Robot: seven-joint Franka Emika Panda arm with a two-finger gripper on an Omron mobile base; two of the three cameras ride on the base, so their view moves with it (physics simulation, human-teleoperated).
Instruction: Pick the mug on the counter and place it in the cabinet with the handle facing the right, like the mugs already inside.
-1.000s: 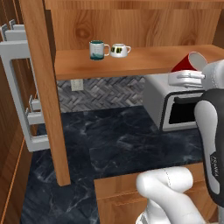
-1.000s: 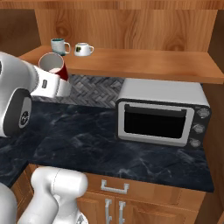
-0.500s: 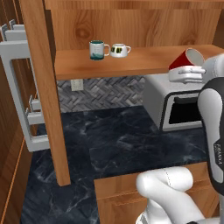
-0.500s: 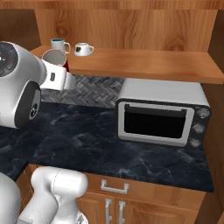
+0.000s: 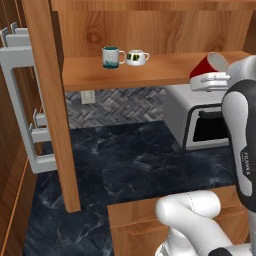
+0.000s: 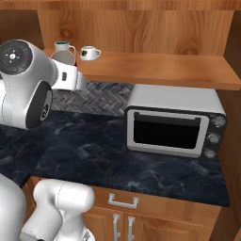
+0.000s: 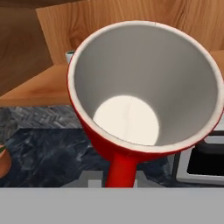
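Red and pale inside, the mug (image 5: 207,66) is clamped in the gripper (image 5: 210,80), carried tilted in the air at shelf height, in front of the left part of the cabinet (image 5: 150,70) shelf and to the left of the toaster oven (image 6: 174,120). In the hand view the mug (image 7: 142,87) has its mouth turned toward the camera, its handle running down to the jaws, so the hold appears to be on the handle. It is well clear of the counter (image 6: 113,150).

To place it well, I judge the hand should roll the mug upright before it crosses the shelf's front edge, then travel in over the plank toward the bare stretch beside the two mugs. The handle should end pointing right, so the wrist likely needs turning before set-down, and the base should meet the board flat before the jaws let go.

Count: one red mug held; two mugs on the shelf near its left end, a teal-and-white mug (image 5: 112,56) and a squat white mug (image 5: 136,57); one toaster oven.
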